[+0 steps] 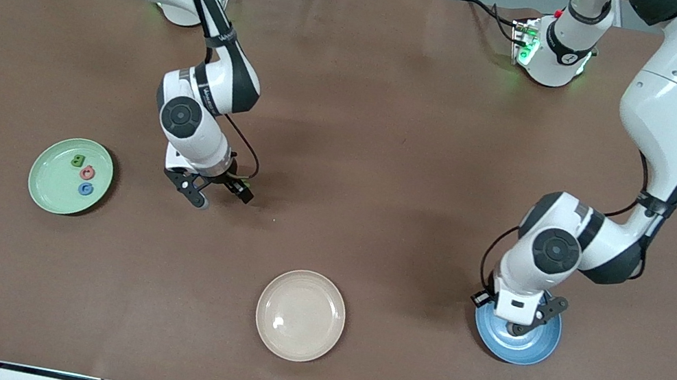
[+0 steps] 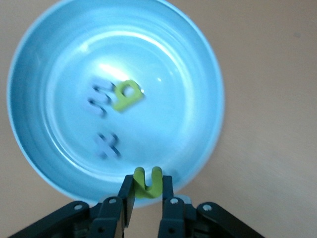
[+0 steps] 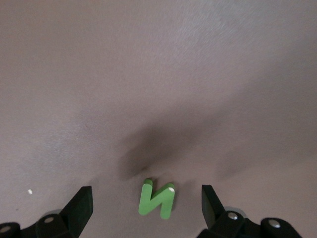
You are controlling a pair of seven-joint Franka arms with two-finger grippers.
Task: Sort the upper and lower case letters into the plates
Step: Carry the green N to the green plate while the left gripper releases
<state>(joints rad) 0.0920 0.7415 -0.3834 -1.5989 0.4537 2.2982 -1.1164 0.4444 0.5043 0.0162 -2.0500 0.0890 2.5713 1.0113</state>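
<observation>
Right now my left gripper [image 2: 146, 191] hangs over the blue plate [image 2: 34, 148], its fingers clamped narrowly on a small green n [image 2: 148, 181], which sits just above the plate's rim. Down in that plate lie a green q-like letter [image 2: 127, 95], a blue m [image 2: 100, 98] beside it, and a blue x [image 2: 108, 146].

My right gripper [image 3: 147, 208] is spread wide and holds nothing; it hovers low over the bare brown table [image 1: 386, 157], with a green capital N [image 3: 157, 199] lying flat on the table between its fingers, touching neither.

Toward the right arm's end, the mint green plate [image 1: 42, 193] carries a green B [image 1: 78, 160], a pinkish-red letter [image 1: 87, 173] and a blue letter [image 1: 86, 189]. A cream-beige plate [image 1: 300, 315] sits nearest the front camera.
</observation>
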